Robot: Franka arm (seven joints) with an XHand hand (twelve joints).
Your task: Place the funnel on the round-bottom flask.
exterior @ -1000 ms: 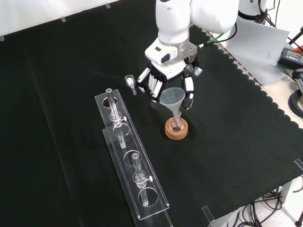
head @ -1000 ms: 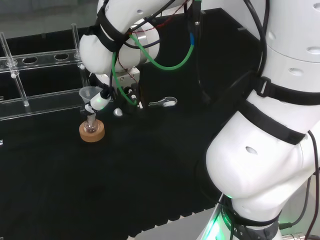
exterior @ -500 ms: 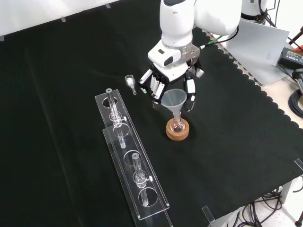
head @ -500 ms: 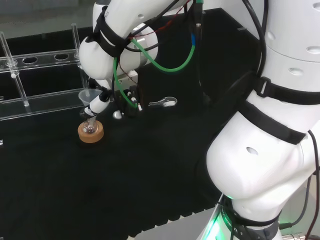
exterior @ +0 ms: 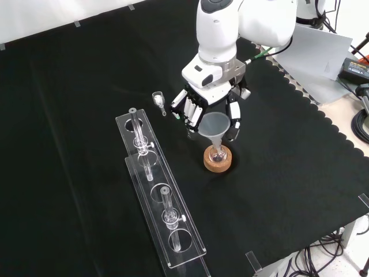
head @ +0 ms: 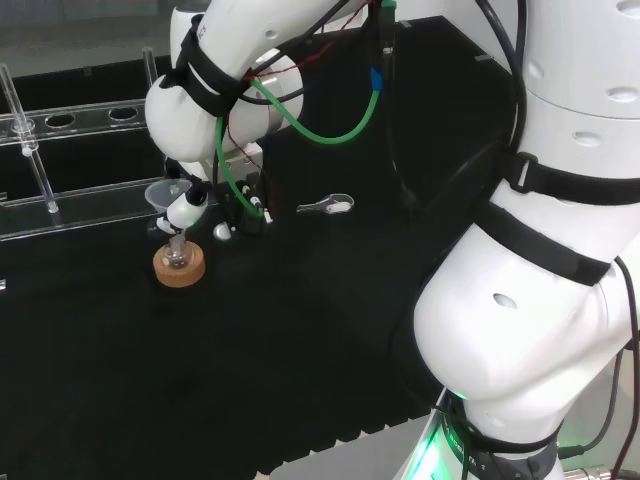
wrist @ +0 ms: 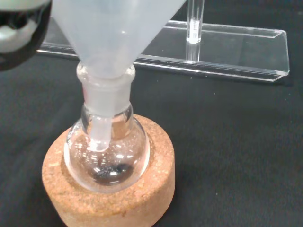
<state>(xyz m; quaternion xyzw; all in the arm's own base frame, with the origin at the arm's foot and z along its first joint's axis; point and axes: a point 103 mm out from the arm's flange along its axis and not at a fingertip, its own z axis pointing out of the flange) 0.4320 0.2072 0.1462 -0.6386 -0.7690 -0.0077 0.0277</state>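
Between the curled fingers of the hand (exterior: 210, 107), the funnel (exterior: 214, 125) sits, stem inside the round-bottom flask (exterior: 217, 154).

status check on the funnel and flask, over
Robot hand curled round the clear plastic funnel. Funnel stem seated in the neck of the round-bottom glass flask on its cork ring stand. Nothing in the way.

Bench (exterior: 300, 173), black cloth — cork ring (exterior: 218, 161) near centre, clear rack (exterior: 164, 216) toward the front-view left edge, small scoop (exterior: 158, 100) beyond.
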